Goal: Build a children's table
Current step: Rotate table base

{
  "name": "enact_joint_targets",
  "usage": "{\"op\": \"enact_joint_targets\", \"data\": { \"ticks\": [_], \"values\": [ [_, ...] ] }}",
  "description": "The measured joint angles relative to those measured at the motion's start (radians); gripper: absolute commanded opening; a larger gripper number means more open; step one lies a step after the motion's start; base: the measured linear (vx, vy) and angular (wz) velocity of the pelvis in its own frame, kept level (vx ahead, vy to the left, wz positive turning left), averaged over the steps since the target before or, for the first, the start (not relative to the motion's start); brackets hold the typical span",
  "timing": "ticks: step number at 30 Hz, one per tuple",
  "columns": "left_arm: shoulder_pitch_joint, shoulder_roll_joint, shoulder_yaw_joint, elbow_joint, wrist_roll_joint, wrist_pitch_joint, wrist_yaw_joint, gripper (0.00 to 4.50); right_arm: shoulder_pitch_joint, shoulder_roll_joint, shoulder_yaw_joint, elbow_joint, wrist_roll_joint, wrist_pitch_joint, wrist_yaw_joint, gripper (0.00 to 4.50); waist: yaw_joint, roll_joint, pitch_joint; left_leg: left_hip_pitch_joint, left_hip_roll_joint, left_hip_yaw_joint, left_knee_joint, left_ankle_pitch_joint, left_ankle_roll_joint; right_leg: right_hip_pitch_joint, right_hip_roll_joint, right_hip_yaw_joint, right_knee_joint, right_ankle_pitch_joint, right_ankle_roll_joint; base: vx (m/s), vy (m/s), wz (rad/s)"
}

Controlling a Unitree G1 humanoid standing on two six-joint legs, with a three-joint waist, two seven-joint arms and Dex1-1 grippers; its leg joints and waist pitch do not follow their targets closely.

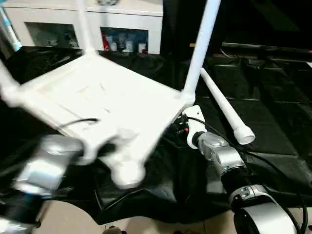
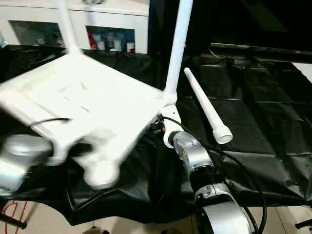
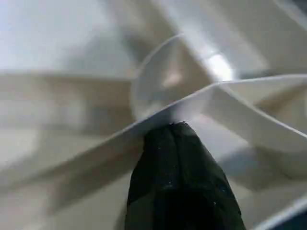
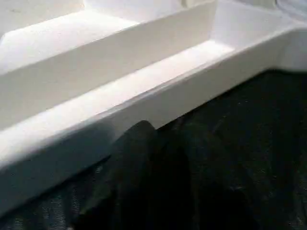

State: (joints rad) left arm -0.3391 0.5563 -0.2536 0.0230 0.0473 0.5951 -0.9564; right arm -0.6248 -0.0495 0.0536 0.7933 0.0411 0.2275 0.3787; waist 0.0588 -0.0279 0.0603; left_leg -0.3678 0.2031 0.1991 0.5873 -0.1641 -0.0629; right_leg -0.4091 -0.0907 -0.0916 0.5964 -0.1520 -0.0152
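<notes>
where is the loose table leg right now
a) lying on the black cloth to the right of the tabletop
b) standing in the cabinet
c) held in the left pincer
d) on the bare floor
a: the loose leg lies flat on the black cloth, right of the tabletop.

Even, bright light; white tabletop (image 1: 105, 100) motion-blurred near the left arm, glare on its ribs (image 3: 218, 64); dark cloth (image 2: 253, 122) sharp.

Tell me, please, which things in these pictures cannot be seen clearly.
- Upright legs: tops cut off by the head views' upper edge.
- Left gripper: motion-blurred in head views; the tabletop covers it.
- Right gripper: dark and blurred in its wrist view.
- Cabinet contents: too small.
</notes>
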Motion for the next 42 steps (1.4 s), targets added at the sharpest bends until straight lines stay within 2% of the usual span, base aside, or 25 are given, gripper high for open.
{"op": "enact_joint_targets", "data": {
  "ticks": [6, 10, 14, 17, 22, 23, 24, 25, 26, 28, 30, 32, 33, 34, 36, 42],
  "values": [
    [-0.077, -0.088, -0.07, 0.056, -0.023, -0.077, -0.039, 0.0, -0.013, 0.001, -0.003, 0.006, -0.006, -0.01, 0.002, 0.55, -0.012, 0.0, 0.0, -0.001, 0.001, 0.0, -0.001, 0.0, 0.0, -0.001, 0.001, 0.0, 0.0, 0.001, -0.001, 0.0, 0.0, 0.0],
    [-0.146, -0.143, -0.081, 0.165, 0.001, -0.146, -0.006, 0.0, -0.014, 0.002, -0.003, 0.006, -0.006, -0.021, 0.0, 0.12, -0.02, 0.001, 0.001, -0.002, 0.001, 0.0, -0.002, 0.0, 0.0, -0.002, 0.002, 0.0, 0.0, 0.002, -0.003, 0.0, 0.0, 0.0],
    [-0.191, -0.188, -0.082, 0.266, 0.027, -0.216, 0.078, 0.0, -0.01, -0.005, -0.005, -0.005, -0.009, -0.021, -0.005, 0.12, -0.024, 0.003, 0.002, -0.002, 0.001, 0.0, -0.001, 0.0, 0.0, -0.002, 0.002, 0.0, 0.0, 0.003, -0.004, 0.0, 0.0, 0.0],
    [-0.216, -0.192, -0.08, 0.3, 0.037, -0.251, 0.119, 0.0, 0.007, -0.009, -0.004, -0.037, -0.016, -0.006, -0.036, 0.12, -0.023, 0.003, 0.002, -0.002, 0.001, -0.001, -0.001, 0.0, 0.0, -0.002, 0.002, 0.0, 0.0, 0.003, -0.005, 0.0, 0.0, 0.0],
    [-0.209, -0.181, -0.065, 0.295, 0.035, -0.275, 0.119, 0.0, 0.035, -0.055, -0.025, -0.132, -0.015, 0.042, -0.067, 0.12, -0.019, 0.004, 0.002, -0.002, 0.001, -0.001, 0.0, 0.0, 0.0, -0.002, 0.002, 0.0, 0.0, 0.003, -0.004, 0.0, 0.0, 0.0],
    [-0.197, -0.178, -0.051, 0.281, 0.027, -0.275, 0.117, 0.2, 0.042, -0.058, -0.032, -0.162, -0.009, 0.056, -0.063, 0.03, -0.019, 0.004, 0.003, -0.002, 0.001, -0.001, 0.0, 0.0, 0.0, -0.002, 0.002, 0.0, 0.0, 0.003, -0.004, 0.0, 0.0, 0.0],
    [-0.177, -0.174, -0.025, 0.246, 0.005, -0.272, 0.111, 0.2, 0.046, -0.062, -0.054, -0.204, 0.01, 0.088, -0.057, 0.03, -0.022, 0.005, 0.003, -0.003, 0.001, 0.0, 0.0, 0.0, 0.0, -0.003, 0.002, 0.0, 0.0, 0.003, -0.004, 0.0, 0.0, 0.0],
    [-0.169, -0.171, -0.012, 0.222, -0.015, -0.266, 0.105, 0.41, 0.045, -0.072, -0.072, -0.228, 0.024, 0.111, -0.056, 0.44, -0.02, 0.005, 0.003, -0.003, 0.001, 0.0, -0.001, 0.0, 0.0, -0.003, 0.002, 0.0, 0.0, 0.003, -0.004, 0.0, 0.0, 0.0],
    [-0.166, -0.169, 0.002, 0.199, -0.032, -0.256, 0.098, 0.41, 0.041, -0.082, -0.09, -0.244, 0.036, 0.13, -0.059, 0.44, -0.019, 0.005, 0.003, -0.003, 0.001, 0.0, -0.001, 0.0, 0.0, -0.003, 0.002, 0.0, 0.0, 0.003, -0.004, 0.0, 0.0, 0.0],
    [-0.161, -0.163, 0.033, 0.148, -0.064, -0.236, 0.097, 0.7, 0.019, -0.1, -0.118, -0.253, 0.047, 0.149, -0.081, 0.61, -0.019, 0.005, 0.003, -0.002, 0.001, 0.0, 0.0, 0.0, 0.0, -0.003, 0.002, 0.0, 0.0, 0.003, -0.005, 0.0, 0.0, 0.0],
    [-0.159, -0.172, 0.063, 0.113, -0.085, -0.223, 0.115, 0.86, -0.012, -0.127, -0.127, -0.25, 0.047, 0.155, -0.107, 0.87, -0.019, 0.006, 0.003, -0.002, 0.001, 0.0, 0.001, 0.0, 0.0, -0.003, 0.002, 0.0, 0.0, 0.003, -0.005, 0.0, 0.0, 0.0],
    [-0.158, -0.196, 0.09, 0.108, -0.094, -0.23, 0.158, 1.01, -0.049, -0.152, -0.139, -0.232, 0.044, 0.154, -0.122, 0.95, -0.019, 0.006, 0.003, -0.002, 0.001, 0.0, 0.001, 0.0, 0.0, -0.002, 0.002, 0.0, 0.0, 0.003, -0.005, 0.0, 0.0, 0.0],
    [-0.158, -0.221, 0.113, 0.108, -0.094, -0.229, 0.2, 1.01, -0.079, -0.175, -0.144, -0.207, 0.036, 0.15, -0.133, 0.95, -0.019, 0.006, 0.003, -0.002, 0.001, 0.0, 0.002, 0.0, 0.0, -0.002, 0.002, 0.0, 0.001, 0.003, -0.004, 0.0, 0.0, 0.0],
    [-0.158, -0.235, 0.122, 0.106, -0.094, -0.227, 0.223, 1.26, -0.097, -0.192, -0.146, -0.19, 0.028, 0.149, -0.141, 1.2, -0.019, 0.005, 0.003, -0.002, 0.001, 0.0, 0.003, 0.0, 0.0, -0.002, 0.002, 0.0, 0.001, 0.002, -0.004, 0.0, 0.0, 0.0],
    [-0.156, -0.263, 0.139, 0.105, -0.095, -0.225, 0.269, 1.32, -0.14, -0.218, -0.172, -0.135, 0.027, 0.132, -0.156, 1.3, -0.02, 0.005, 0.003, -0.003, 0.001, 0.0, 0.003, 0.0, 0.0, -0.002, 0.002, 0.0, 0.001, 0.001, -0.001, 0.0, 0.0, 0.0],
    [-0.14, -0.32, 0.159, 0.098, -0.108, -0.228, 0.351, 1.75, -0.213, -0.253, -0.202, 0.015, 0.031, 0.114, -0.175, 1.74, -0.023, 0.004, 0.003, -0.007, 0.001, 0.0, 0.003, 0.0, 0.0, -0.006, 0.002, -0.001, 0.002, 0.003, -0.004, 0.0, 0.0, 0.0]
  ]
}}
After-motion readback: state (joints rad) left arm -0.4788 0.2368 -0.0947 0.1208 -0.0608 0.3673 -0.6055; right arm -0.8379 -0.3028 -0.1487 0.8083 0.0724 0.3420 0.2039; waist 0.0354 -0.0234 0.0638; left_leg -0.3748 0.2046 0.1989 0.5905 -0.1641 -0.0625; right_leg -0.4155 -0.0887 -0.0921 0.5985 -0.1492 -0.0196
